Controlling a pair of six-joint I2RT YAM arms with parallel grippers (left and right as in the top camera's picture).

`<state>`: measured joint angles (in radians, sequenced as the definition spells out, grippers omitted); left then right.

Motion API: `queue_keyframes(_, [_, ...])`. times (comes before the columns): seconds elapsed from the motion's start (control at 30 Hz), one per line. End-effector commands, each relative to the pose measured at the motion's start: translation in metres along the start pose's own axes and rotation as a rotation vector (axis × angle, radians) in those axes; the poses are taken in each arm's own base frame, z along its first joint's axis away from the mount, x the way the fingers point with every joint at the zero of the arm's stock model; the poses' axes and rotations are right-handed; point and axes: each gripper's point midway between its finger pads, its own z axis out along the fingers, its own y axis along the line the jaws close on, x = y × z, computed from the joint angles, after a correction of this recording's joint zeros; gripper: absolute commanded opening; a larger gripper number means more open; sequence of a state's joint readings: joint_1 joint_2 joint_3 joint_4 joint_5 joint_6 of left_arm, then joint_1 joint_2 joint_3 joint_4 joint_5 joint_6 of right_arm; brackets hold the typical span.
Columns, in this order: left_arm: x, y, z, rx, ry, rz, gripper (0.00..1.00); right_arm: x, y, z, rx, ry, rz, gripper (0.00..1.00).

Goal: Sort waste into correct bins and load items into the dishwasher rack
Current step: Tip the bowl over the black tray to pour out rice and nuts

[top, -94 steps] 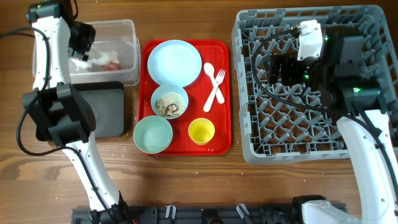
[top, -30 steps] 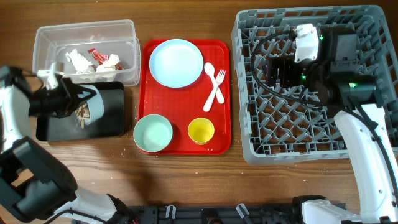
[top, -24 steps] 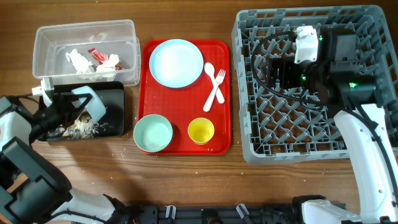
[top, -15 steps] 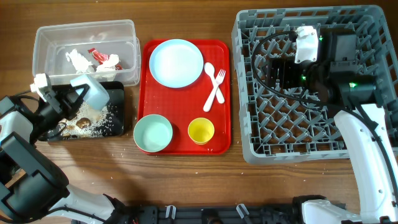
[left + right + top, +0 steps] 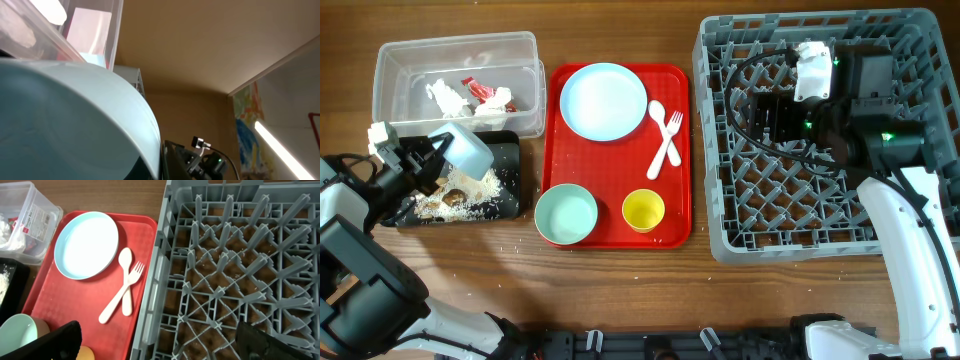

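My left gripper (image 5: 428, 162) is shut on the rim of a pale blue bowl (image 5: 463, 150), which it holds tipped over the black tray (image 5: 508, 150). The same bowl (image 5: 75, 125) fills the left wrist view. Brown food scraps with white crumbs (image 5: 455, 198) lie on that tray. Crumpled wrappers (image 5: 465, 96) sit in the clear tub (image 5: 455, 50). My right gripper (image 5: 770, 112) hangs open over the grey dishwasher rack (image 5: 910, 40), nothing between its fingers (image 5: 55, 345). The rack (image 5: 240, 280) holds no dishes.
A red serving tray (image 5: 675, 225) carries a pale blue plate (image 5: 603, 100), a white spoon and fork (image 5: 665, 135), a mint bowl (image 5: 566, 215) and a yellow cup (image 5: 644, 210). White crumbs dot the wood beside the black tray.
The left gripper has tipped the blue bowl over the black tray and the scraps have spilled onto it. The bowl now stands a little higher. The right arm has not moved.
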<state>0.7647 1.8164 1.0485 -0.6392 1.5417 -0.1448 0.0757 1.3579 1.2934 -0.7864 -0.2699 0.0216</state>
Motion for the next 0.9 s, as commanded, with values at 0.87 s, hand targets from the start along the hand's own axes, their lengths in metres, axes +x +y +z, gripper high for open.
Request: queue_keyframes(0.87, [0.123, -0.031, 0.173, -0.740, 0.119, 0.841, 0.04, -0.018, 0.003, 0.000, -0.021, -0.056, 0.020, 1.00])
